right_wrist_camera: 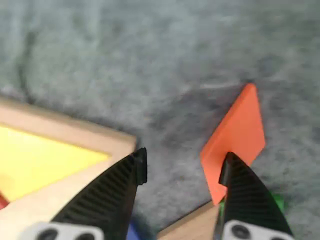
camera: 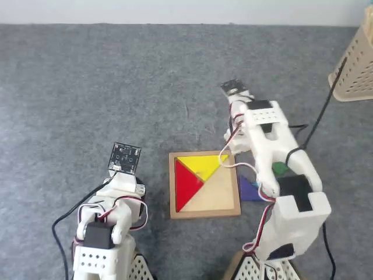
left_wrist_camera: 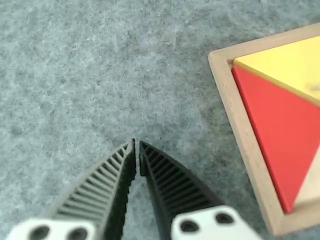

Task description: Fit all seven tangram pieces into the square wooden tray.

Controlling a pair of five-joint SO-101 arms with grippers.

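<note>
- The left gripper (left_wrist_camera: 136,145) hangs low over the grey carpet (camera: 116,87) at the near left, its ribbed fingers pressed together on nothing, just beside the tray's left rim.
- The square wooden tray (camera: 172,186) lies flat between the two arms. It holds a red triangle (camera: 185,184) along its left side and a yellow triangle (camera: 201,164) along its far side, short edges meeting. The rest of the floor is bare wood.
- A blue piece (camera: 249,190) lies on the carpet just outside the tray's right rim, partly covered by the right arm.
- A green piece (camera: 281,169) peeks out farther right (most of it sits under the white arm).
- The right gripper (right_wrist_camera: 186,156) hovers spread wide off the tray's far right corner. One finger crosses the near edge of an orange piece (right_wrist_camera: 237,132) on the carpet; contact cannot be told.
- A beige slatted basket (camera: 358,64) stands at the far right edge, well apart.
</note>
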